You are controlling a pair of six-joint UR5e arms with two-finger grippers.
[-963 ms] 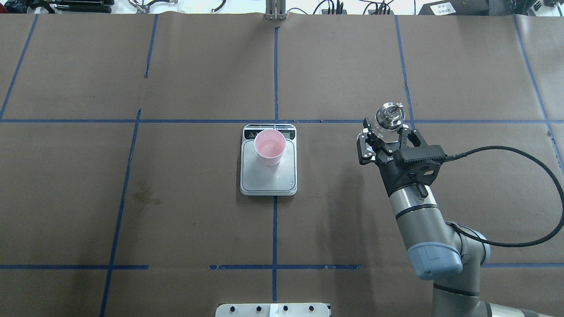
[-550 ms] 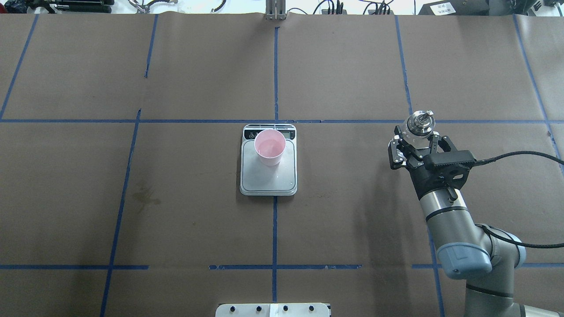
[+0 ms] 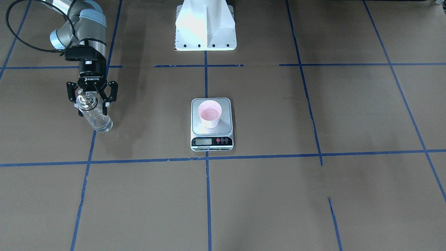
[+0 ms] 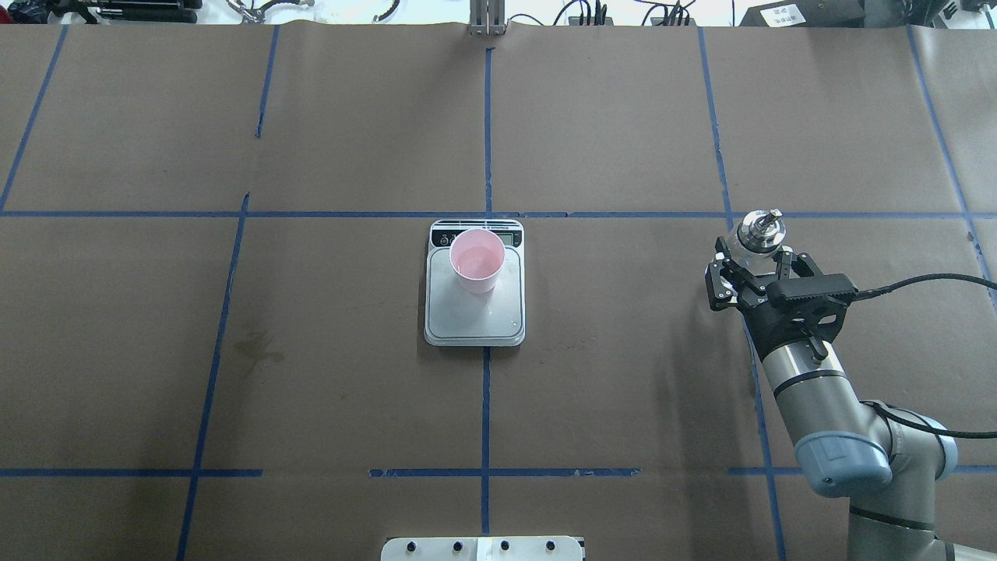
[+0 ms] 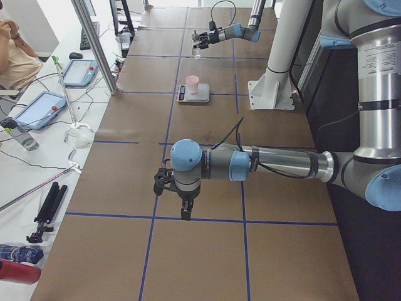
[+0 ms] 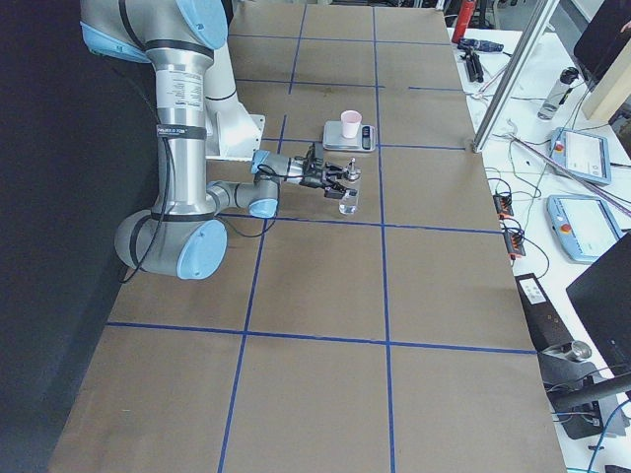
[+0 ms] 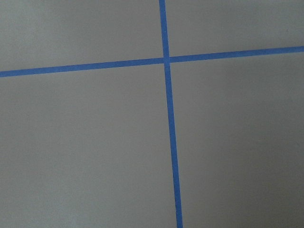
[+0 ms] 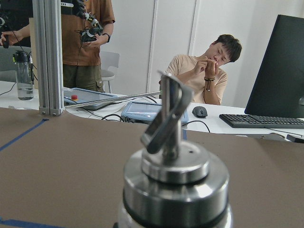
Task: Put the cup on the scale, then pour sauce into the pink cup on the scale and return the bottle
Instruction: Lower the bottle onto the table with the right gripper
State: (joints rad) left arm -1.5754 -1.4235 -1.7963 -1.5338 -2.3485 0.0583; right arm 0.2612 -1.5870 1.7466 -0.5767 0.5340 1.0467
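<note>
Bottle [image 4: 762, 228], upright and clasped near its top by the right gripper [image 4: 754, 254], well apart from the cup [image 4: 477, 261] on the scale [image 4: 475, 312] (pouring seemingly done): return step, needing set-down, then release.

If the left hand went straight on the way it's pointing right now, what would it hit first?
The left hand points down, so it would likely meet the brown table paper near a blue tape crossing; nothing shows between.
</note>
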